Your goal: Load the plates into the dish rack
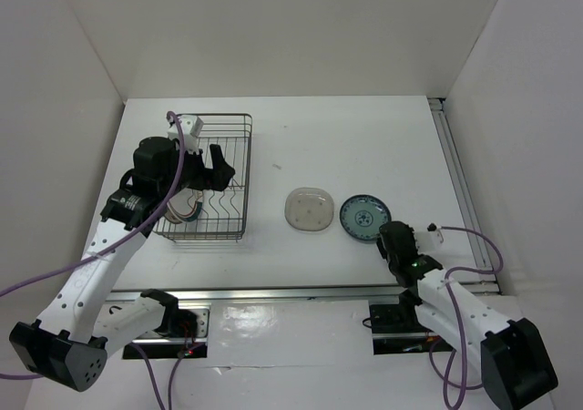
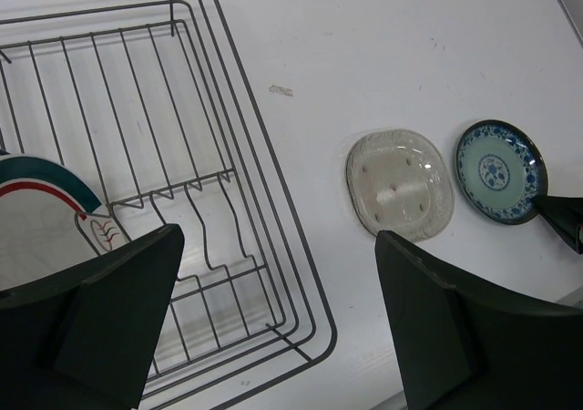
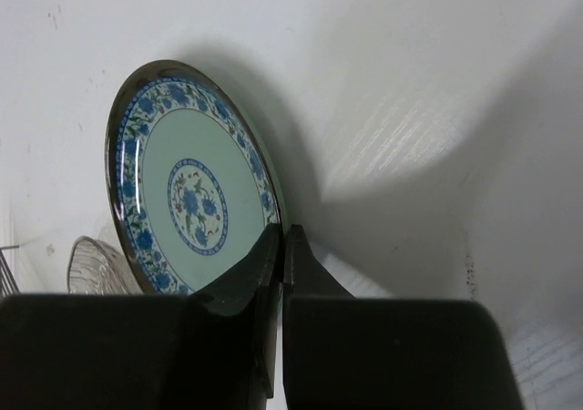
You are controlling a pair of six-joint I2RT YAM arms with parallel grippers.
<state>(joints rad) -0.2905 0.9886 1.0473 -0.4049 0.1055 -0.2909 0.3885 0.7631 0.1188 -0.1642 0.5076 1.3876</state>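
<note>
The dark wire dish rack stands at the left. It holds two plates leaning at its near left end: a white plate with a dark rim band and a second plate with orange marks. My left gripper hovers over the rack, open and empty. The translucent pale grey plate lies on the table to the right of the rack. The teal-blue patterned plate lies just right of it. My right gripper is shut on the near right rim of the teal-blue plate, with one finger over the rim and one under it.
The white table has white walls behind and on both sides. A metal rail runs along the right edge. The grey plate and the teal-blue plate nearly touch. The right gripper's finger shows in the left wrist view.
</note>
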